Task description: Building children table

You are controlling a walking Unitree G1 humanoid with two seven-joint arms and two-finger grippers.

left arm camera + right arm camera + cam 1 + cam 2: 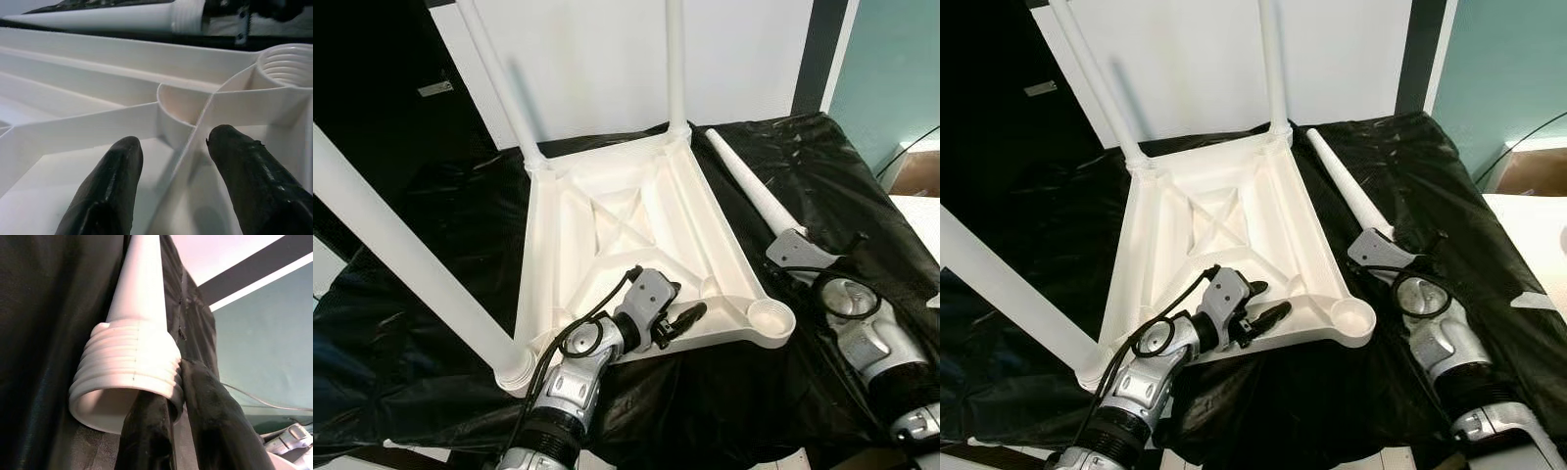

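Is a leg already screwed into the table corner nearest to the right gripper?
No, that threaded socket stands open; the loose leg lies beside the tabletop.

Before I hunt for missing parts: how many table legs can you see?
4. Three stand screwed into the upturned tabletop: near-left leg, far-left leg, far-right leg. The loose leg lies on the black sheet, its threaded end in the right pincer.

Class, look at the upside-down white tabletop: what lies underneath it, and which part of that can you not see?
Under the tabletop lies a black plastic sheet, visible all around it. The sheet directly beneath, and whatever supports it, is covered. The left gripper rests at the tabletop's near edge.
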